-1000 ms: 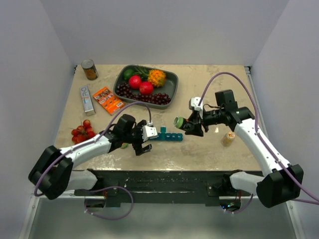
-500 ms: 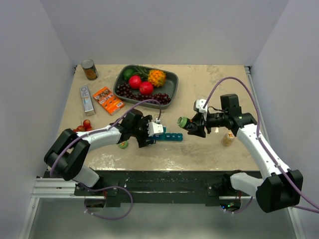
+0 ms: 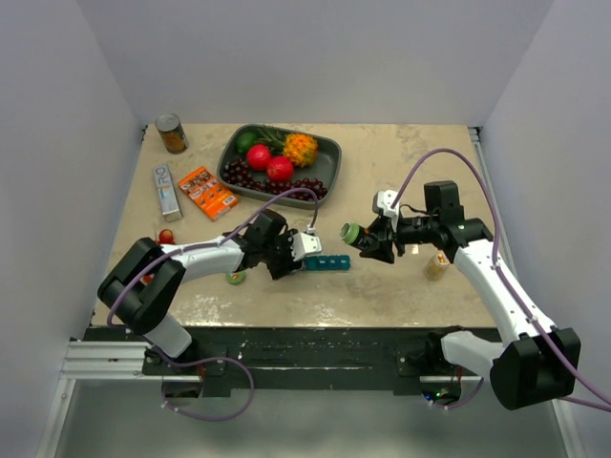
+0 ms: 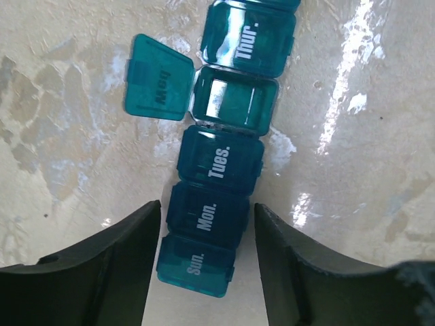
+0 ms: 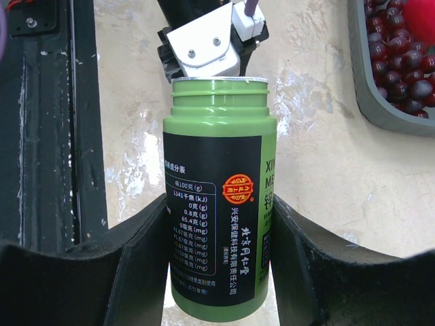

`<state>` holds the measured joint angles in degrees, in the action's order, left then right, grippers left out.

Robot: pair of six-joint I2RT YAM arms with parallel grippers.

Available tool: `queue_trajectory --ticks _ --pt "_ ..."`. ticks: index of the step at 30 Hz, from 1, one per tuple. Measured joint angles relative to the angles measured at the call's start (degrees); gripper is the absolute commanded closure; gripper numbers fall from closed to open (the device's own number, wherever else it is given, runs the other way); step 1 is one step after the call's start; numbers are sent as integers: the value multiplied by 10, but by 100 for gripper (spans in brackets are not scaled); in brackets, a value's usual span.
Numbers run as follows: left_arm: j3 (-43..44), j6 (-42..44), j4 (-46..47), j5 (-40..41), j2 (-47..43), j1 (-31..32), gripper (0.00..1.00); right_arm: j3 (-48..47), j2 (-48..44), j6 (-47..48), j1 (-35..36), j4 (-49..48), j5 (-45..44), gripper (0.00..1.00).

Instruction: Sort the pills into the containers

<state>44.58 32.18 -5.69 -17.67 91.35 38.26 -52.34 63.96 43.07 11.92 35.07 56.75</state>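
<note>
At the lower middle of the top view, the left gripper (image 3: 289, 254) sits low over the mottled, glossy beige table (image 3: 401, 291). Its two matte black fingers (image 4: 122, 261) stand narrowly apart, one on each side of the "Sun." and "Mon." end of the containers (image 4: 228, 146). A sliver of table shows between each finger and the "Sun." cell.

The containers form one strip of translucent teal plastic: rounded square cells in a row with white day lettering. The strip lies at the centre of the table and runs rightward from that gripper. The lid (image 4: 158, 87) of the cell between "Tues." and "Thur." is flipped open and lies flat on the table.

Just right of centre, the right gripper (image 3: 370, 241) is clamped on a green bottle (image 5: 217, 156). It is a smooth cylinder with a black printed label and a ribbed neck. It is held on its side, with its uncapped mouth near the strip's right end.

A small green disc (image 3: 235, 278) lies below the left arm. A tan bottle (image 3: 437, 264) stands upright at the right.

Farther back are red round fruits (image 3: 164, 237), an orange packet (image 3: 206, 192), a pale box (image 3: 167, 189), a dark grey round-cornered tray (image 3: 331, 157) of fruit, and a tin can (image 3: 172, 134).
</note>
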Motion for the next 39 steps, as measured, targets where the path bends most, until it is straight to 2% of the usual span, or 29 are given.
queue_trajectory --ticks 8,19,25,31,39 --pt "5 -146 -4 78 0 26 57 4 -5 -2 0 -1 -3 100" --pt "2 -361 -16 165 -10 84 55 13 -3 27 0 9 -50 100" --pt "-9 -419 -14 200 -19 133 44 12 51 86 5 43 -70 100" --pt "-13 -440 -12 220 -17 165 25 8 116 153 32 89 -96 100" --pt "-31 -458 -37 225 -52 166 16 8 129 170 97 87 -140 100"
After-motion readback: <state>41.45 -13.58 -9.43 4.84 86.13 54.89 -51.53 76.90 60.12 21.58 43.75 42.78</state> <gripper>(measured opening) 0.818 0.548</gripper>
